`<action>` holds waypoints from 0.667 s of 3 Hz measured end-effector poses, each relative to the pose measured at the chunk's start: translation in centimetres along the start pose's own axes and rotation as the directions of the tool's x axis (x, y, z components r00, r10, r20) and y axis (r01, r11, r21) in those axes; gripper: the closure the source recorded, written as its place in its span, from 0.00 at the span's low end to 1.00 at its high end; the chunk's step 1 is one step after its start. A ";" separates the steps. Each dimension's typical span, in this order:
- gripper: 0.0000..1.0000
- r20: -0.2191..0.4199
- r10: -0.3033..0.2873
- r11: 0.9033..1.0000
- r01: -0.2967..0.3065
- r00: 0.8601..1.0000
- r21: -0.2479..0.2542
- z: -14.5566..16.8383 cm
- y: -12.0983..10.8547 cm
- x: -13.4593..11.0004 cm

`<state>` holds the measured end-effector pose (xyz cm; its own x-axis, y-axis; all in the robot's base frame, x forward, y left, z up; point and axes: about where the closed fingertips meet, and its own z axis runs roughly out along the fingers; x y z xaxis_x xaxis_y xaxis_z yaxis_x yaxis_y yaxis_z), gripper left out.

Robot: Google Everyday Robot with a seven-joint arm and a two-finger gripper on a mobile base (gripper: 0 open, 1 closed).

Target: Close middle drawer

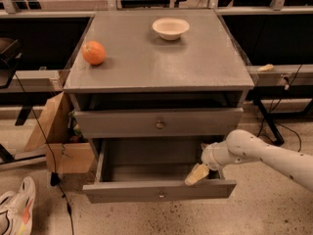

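Observation:
The middle drawer [122, 190] is pulled far out of the grey cabinet [161, 65], its low front panel carrying a small round knob [161, 196]. Its inside looks empty. Above it sits the taller-fronted top drawer [117, 124] with a bigger knob, almost flush with the cabinet. My white arm comes in from the right. The gripper [195, 175] hangs above the middle drawer at its front right corner, its fingertips over the front panel's top edge.
An orange [94, 52] and a white bowl [170, 28] rest on the cabinet top. A cardboard box [56, 138] leans against the cabinet's left side, with a cable beside it. A shoe [17, 212] lies on the floor at the lower left. Desk legs and cables stand at the right.

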<state>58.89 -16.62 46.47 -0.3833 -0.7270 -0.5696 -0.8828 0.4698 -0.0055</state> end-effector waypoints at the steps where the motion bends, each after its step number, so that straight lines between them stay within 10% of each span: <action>1: 0.00 -0.002 -0.015 1.000 0.015 1.000 -0.025 -0.6 1.3 -0.3; 2: 0.00 0.013 -0.042 0.998 0.042 0.999 -0.035 0.2 2.6 -0.3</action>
<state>56.80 -15.06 46.42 -0.3423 -0.7396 -0.5794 -0.9072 0.4208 -0.0012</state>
